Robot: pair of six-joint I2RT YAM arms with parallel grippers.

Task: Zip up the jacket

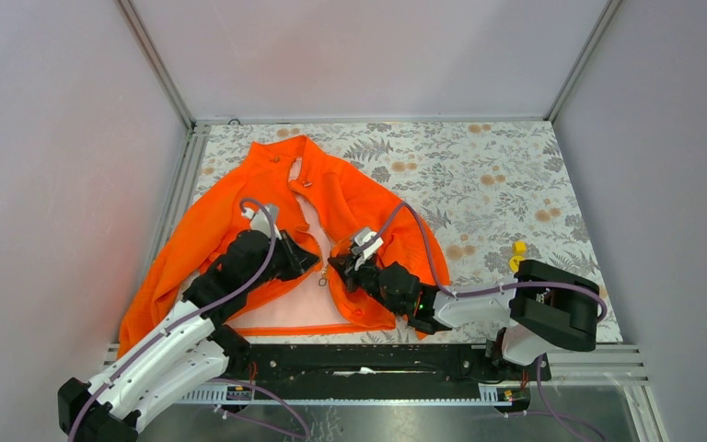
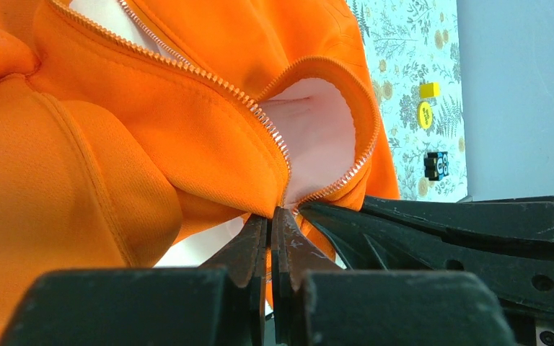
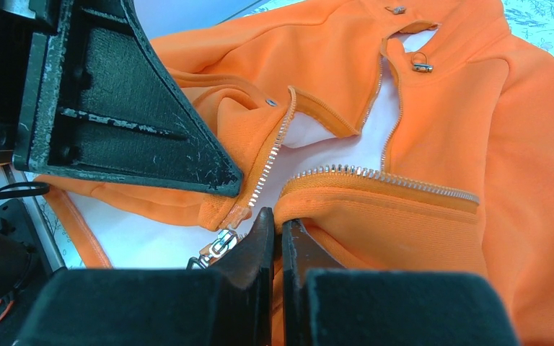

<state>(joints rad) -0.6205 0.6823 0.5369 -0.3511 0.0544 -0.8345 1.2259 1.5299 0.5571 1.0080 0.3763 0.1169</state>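
Your left gripper (image 2: 274, 213) is pinched almost fully closed on the jacket (image 1: 350, 198). Its tips meet where the metal zipper teeth (image 2: 187, 68) of one front panel end. Your right gripper (image 3: 278, 216) is just as tightly closed, nipping the stitched lower edge of the opposite panel. The zipper slider (image 3: 216, 245) hangs just left of its tips. The two grippers sit tip to tip, just beside each other.

Fabric: bright orange, fine-textured, matte. Pale pink lining (image 2: 317, 122) shows in the gap beyond the tips.

Both arms reach forward low, angled inward. Beyond the grippers the jacket lies spread, front open, collar farthest, on the floral table (image 1: 515, 166).
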